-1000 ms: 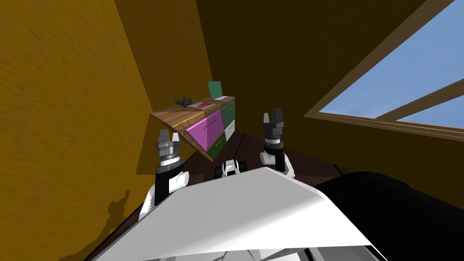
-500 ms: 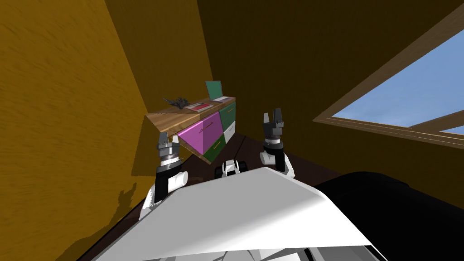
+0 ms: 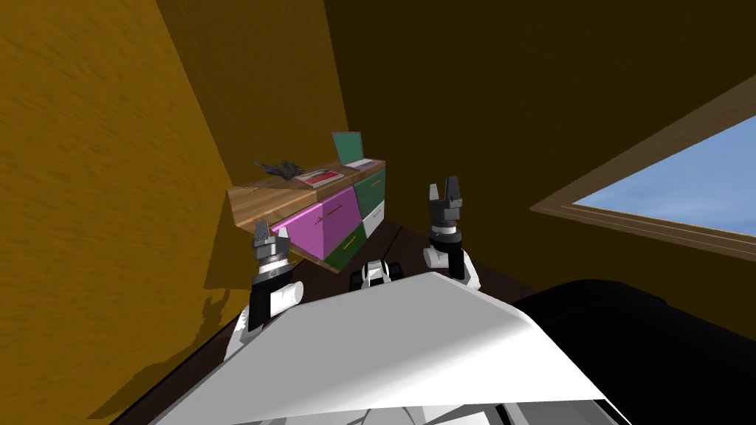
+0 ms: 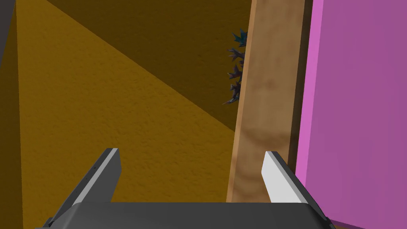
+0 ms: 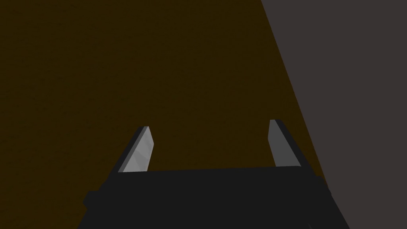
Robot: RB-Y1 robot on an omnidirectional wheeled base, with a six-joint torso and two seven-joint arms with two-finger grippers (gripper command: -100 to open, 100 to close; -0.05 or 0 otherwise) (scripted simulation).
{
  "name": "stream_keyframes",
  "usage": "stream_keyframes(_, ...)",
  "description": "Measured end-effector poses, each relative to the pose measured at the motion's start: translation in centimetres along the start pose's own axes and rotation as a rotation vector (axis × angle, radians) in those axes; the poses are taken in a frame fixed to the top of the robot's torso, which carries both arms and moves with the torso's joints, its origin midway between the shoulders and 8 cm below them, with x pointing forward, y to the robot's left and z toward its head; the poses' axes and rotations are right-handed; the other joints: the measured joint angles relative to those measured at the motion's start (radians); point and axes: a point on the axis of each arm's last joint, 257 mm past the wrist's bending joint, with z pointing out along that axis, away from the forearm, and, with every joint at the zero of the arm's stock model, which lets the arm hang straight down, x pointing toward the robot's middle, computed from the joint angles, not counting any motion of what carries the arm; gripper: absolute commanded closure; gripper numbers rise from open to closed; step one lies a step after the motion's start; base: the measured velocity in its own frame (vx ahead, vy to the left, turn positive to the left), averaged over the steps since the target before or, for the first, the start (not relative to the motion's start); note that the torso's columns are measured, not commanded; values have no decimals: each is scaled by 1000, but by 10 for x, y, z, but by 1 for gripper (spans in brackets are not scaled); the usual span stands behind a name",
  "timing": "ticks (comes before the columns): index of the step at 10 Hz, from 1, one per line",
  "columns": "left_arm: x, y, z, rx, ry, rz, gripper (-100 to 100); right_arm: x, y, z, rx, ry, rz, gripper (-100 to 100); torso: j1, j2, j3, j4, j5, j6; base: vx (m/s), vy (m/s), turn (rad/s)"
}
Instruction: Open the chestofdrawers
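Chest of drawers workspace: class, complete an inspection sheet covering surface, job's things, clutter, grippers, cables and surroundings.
Surface: wooden top, carrying the clutter.
Job's things: chest of drawers; pink, green and white fronts look shut.
Clutter: spiky plant, red book, green upright panel.
Grippers: left gripper open, beside the chest's near end; right gripper open, raised, apart from it.
Cables: nothing seen.
Surroundings: ochre walls, window, dark floor.

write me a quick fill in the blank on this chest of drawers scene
1. The chest of drawers has a ___ top.
2. Its largest drawer front is coloured ___.
3. The left end effector has its fingers ___.
4. The end effector closer to the chest is the ___ one.
Missing words: wooden; pink; open; left
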Motion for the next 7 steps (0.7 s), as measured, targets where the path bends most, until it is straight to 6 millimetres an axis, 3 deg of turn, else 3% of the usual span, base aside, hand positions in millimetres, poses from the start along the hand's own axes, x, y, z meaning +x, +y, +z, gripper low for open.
stream_keyframes(7,-47,60,-12,-128,-102,-73,-100,0,0,0,0,0,0,0,2,2,1,1,0,0,128,-155,115)
